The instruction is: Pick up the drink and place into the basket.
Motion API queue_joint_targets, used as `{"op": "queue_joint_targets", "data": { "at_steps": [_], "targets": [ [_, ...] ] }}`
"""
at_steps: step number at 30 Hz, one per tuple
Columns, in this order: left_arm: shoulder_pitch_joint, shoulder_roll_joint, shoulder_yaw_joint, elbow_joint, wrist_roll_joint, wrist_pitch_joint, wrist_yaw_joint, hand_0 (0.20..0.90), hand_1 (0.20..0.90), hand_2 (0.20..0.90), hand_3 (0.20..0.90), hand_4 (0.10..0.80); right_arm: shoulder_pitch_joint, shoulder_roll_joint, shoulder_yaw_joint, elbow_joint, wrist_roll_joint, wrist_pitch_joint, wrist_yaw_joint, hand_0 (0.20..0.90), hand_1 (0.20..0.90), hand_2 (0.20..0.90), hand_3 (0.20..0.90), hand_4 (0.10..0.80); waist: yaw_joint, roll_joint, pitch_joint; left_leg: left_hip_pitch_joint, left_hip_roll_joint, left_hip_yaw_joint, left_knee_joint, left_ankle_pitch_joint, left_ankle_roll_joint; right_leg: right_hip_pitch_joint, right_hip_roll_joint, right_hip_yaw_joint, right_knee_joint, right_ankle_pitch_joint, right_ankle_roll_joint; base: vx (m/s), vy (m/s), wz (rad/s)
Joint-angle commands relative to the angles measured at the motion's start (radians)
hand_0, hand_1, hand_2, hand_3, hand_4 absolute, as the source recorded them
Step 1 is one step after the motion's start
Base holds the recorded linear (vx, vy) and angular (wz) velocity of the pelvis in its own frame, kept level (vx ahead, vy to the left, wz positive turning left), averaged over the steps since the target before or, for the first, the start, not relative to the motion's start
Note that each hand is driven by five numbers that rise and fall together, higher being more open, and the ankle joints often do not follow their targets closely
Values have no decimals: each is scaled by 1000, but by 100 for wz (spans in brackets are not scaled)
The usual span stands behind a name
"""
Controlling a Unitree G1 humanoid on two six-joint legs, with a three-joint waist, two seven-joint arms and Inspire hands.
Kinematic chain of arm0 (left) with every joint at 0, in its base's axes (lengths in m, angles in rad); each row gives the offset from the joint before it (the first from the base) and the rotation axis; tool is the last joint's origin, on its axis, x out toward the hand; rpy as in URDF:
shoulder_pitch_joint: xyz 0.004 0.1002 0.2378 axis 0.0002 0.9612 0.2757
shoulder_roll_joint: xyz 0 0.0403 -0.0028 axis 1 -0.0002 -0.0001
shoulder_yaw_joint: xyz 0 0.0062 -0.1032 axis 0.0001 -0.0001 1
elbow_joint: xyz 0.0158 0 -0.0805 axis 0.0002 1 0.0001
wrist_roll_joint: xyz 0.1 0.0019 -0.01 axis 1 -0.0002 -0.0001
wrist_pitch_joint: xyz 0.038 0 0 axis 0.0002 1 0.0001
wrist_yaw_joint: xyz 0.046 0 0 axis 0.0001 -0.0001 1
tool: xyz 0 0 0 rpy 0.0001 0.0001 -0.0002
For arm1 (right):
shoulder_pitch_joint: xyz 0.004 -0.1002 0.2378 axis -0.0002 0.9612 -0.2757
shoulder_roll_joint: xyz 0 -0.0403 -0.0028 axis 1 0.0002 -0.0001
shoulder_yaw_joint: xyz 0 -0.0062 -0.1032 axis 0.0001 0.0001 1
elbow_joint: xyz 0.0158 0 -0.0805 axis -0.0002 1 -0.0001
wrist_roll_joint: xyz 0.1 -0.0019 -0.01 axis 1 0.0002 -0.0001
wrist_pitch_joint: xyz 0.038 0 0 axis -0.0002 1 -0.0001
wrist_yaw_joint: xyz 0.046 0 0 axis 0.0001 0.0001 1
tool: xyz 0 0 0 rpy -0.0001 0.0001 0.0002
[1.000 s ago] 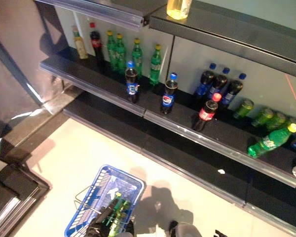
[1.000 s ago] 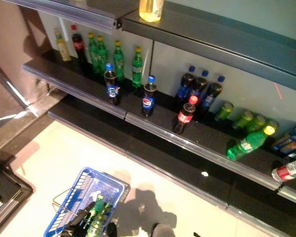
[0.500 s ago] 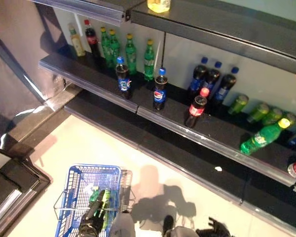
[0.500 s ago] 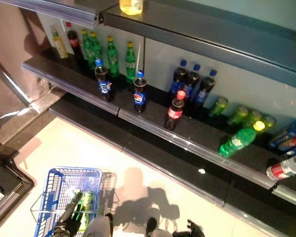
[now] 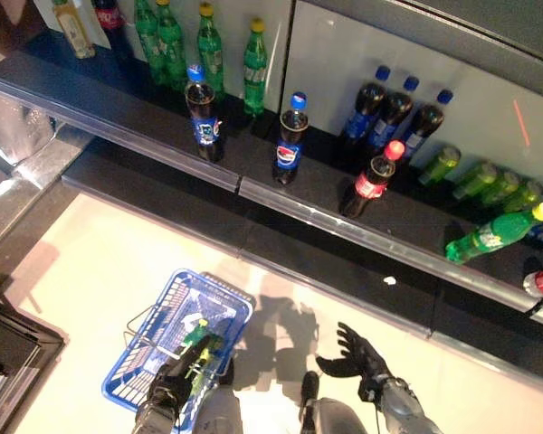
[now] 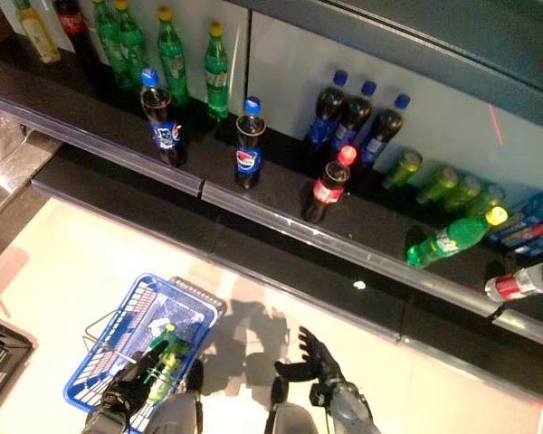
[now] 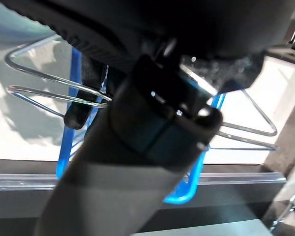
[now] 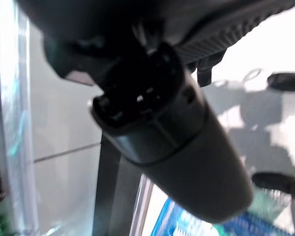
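**Green bottle lying in the basket under my left hand**

My left hand (image 5: 166, 396) hangs over the near end of the blue basket (image 5: 137, 380), which sits on the pale floor (image 5: 90, 271) in front of the shelves. In my left wrist view my dark fingers (image 7: 81, 110) are hooked around the basket's wire handles (image 7: 44, 83), so I take that hand as gripping the handle.

Inside the basket lies a green drink bottle (image 5: 199, 348) with a yellow cap. It lies nearly flat, its long axis running along the basket's length, cap end pointing away from me toward the shelves and base end toward my hand. I cannot tell whether my fingers touch it.

My right hand (image 5: 355, 355) is out over bare floor, well apart from the basket, fingers spread and holding nothing.

On the dark shelf (image 5: 253, 181) ahead, two blue-capped cola bottles (image 5: 288, 140) stand upright near the front edge, with a red-capped cola bottle (image 5: 371, 179) further along. Green bottles (image 5: 208, 41) stand upright at the back, and three dark blue-capped bottles (image 5: 394, 113) stand upright near the rear panel. One green bottle (image 5: 496, 233) with a yellow cap stands upright near the front edge, away to my right.
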Motion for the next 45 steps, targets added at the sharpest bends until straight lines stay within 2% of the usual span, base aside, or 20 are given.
{"op": "queue_joint_targets", "data": {
  "at_steps": [1,4,9,10,17,21,27,31,34,38,41,45],
  "targets": [
    [49,14,-13,-157,49,-56,-33,300,300,300,200,100,-16,-115,-11,-195,-1,-76,-8,900,900,900,900,800,13,2,-26,-63,54,-45,57,9,-55,11,-47,-8,30,20,35,17,-102,2],
    [104,21,-19,-156,92,-43,-31,300,300,300,200,100,-11,-194,-37,-393,-33,-112,4,900,900,900,900,800,24,-12,-51,-58,68,-39,53,11,-58,60,-41,-19,0,17,39,58,-128,6],
    [155,7,13,-118,121,-42,-43,300,300,300,200,100,26,-286,-132,-634,-21,-168,27,900,900,900,900,800,14,-10,-88,-38,84,-27,51,9,-61,91,-35,-20,-1,-1,40,61,-18,-2],
    [171,-4,25,-109,134,-44,-50,300,300,300,200,100,47,-304,-180,-715,-23,-201,23,900,900,900,900,800,9,-5,-101,-35,89,-27,56,7,-63,99,-32,-16,5,-11,39,65,22,-16],
    [211,-44,61,-85,150,-66,-70,300,300,300,200,100,77,-312,-338,-887,19,-296,-75,900,900,900,900,800,-10,17,-132,-12,101,-18,73,-5,-69,129,-23,-8,31,-49,27,41,28,-4],
    [224,-58,69,-70,157,-71,-86,300,300,300,200,100,93,-294,-375,-918,14,-321,-130,900,900,900,900,800,-16,28,-139,-13,99,-19,96,-16,-69,130,-22,-6,60,-68,20,28,46,-3],
    [245,-72,57,-61,154,-75,-95,300,300,300,200,100,108,-274,-372,-898,4,-305,-259,900,900,900,900,800,-18,39,-129,-21,103,-22,146,-30,-70,130,-24,-10,104,-88,6,57,33,-3],
    [249,-77,34,-61,135,-79,-95,300,300,300,200,100,97,-254,-354,-866,-42,-294,-407,900,900,900,900,800,-23,53,-98,-44,109,-27,212,-38,-70,109,-24,-13,161,-104,-13,84,45,2],
    [253,-79,11,-73,120,-79,-95,300,300,300,200,100,71,-247,-334,-841,-58,-279,-480,900,900,900,900,800,-22,72,-64,-65,110,-42,253,-15,-77,90,-25,-13,202,-114,-25,101,81,4],
    [225,-65,-22,-102,94,-77,-90,300,300,300,200,100,-8,-241,-301,-811,-83,-266,-573,900,900,900,900,800,-10,87,-6,-117,92,-60,298,-11,-71,38,-36,-10,250,-118,-35,-30,31,1],
    [172,-44,-62,-123,64,-75,-86,300,300,300,200,100,-132,-245,-282,-765,-77,-256,-661,900,900,900,900,800,6,105,54,-170,74,-83,324,1,-72,-19,-47,-13,283,-110,-42,-120,35,0],
    [149,-38,-79,-125,49,-79,-85,300,300,300,200,100,-210,-239,-273,-733,-71,-236,-693,900,900,900,900,800,11,118,88,-192,64,-100,341,10,-73,-46,-54,-13,308,-109,-48,-31,42,5]
  ]
}}
